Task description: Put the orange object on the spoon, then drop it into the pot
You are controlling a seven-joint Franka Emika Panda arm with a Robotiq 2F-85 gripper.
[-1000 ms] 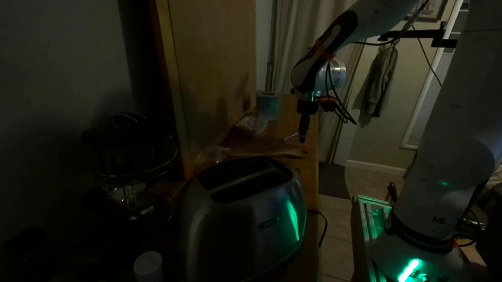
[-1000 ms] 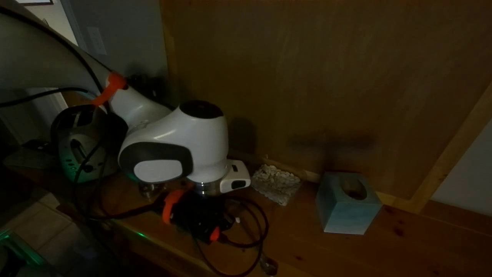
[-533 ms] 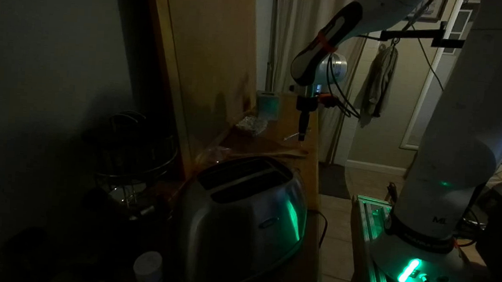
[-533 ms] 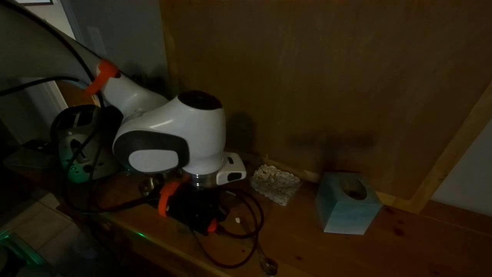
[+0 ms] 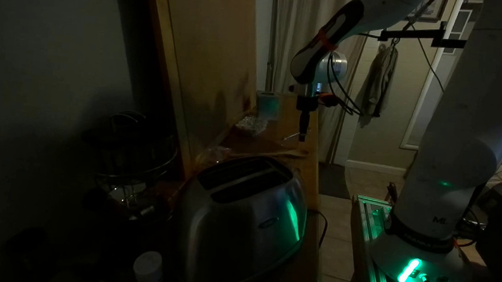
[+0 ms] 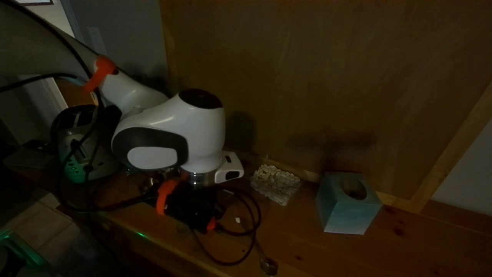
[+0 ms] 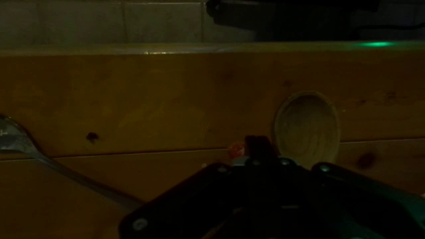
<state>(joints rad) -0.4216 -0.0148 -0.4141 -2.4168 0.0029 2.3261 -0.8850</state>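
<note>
Black end effector, clenched with its tips together, extends from the bottom of the wrist view. Just left of the tips in the frame, a small orange-red lump lies on the desk; whether they touch is unclear. Just right of them lies a wooden spoon, hollow side up.

In the wrist view the spoon lies on the counter just right of the object, the utensil well apart at left; in an exterior view the toaster stands on the near part of that counter, spoon beyond it, utensil farther, the container left of that beside the upright board, the tissue box beyond
</note>
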